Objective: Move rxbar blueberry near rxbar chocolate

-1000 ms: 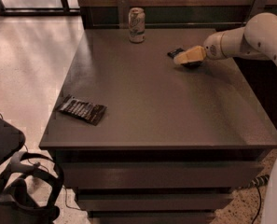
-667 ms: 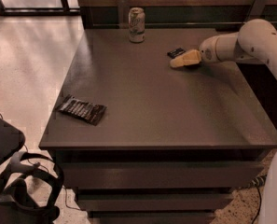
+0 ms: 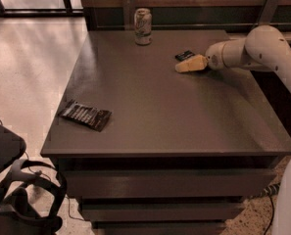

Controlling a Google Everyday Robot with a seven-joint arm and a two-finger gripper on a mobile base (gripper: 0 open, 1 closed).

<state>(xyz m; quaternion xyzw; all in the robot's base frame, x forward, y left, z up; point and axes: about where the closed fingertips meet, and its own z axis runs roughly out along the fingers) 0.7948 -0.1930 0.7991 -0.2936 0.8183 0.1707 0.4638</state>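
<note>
Navy foil rxbar blueberry (image 3: 184,56) is lying far right on the counter (image 3: 159,97), just beside the pincer (image 3: 190,64) (spread: cannot tell), well apart from rxbar chocolate (image 3: 85,115) near left; it's looking light, thin and slippery, so I'm favouring pinching across its narrow width.

One camera looks down at the table (image 3: 155,116) from above its near edge, facing the far wall. It stands at a middling distance, so the whole tabletop shows, with the floor (image 3: 32,67) to the left and the drawer fronts (image 3: 164,182) below. The arm (image 3: 262,45) enters from the right. The gripper (image 3: 180,67) sits over the far right part of the tabletop, just beside the small blue bar (image 3: 184,55).
</note>
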